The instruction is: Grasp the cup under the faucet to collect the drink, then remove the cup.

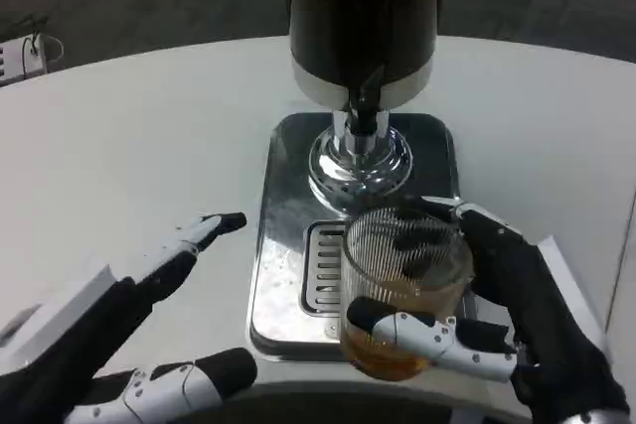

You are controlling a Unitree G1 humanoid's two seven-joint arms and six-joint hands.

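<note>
A clear ribbed cup (402, 285) with amber drink in its bottom is gripped by my right hand (497, 315), fingers wrapped around its front and back. The cup sits at the front right edge of the steel drip tray (288, 235), near and to the right of the black faucet (364, 96) of the dark dispenser (360, 17). My left hand (119, 335) hovers open over the table left of the tray, holding nothing.
The dispenser's chrome base (358, 161) stands at the back of the tray, with a slotted grate (324, 270) in front of it. A white shell piece is part of my right hand. The white table (129, 156) stretches to the left.
</note>
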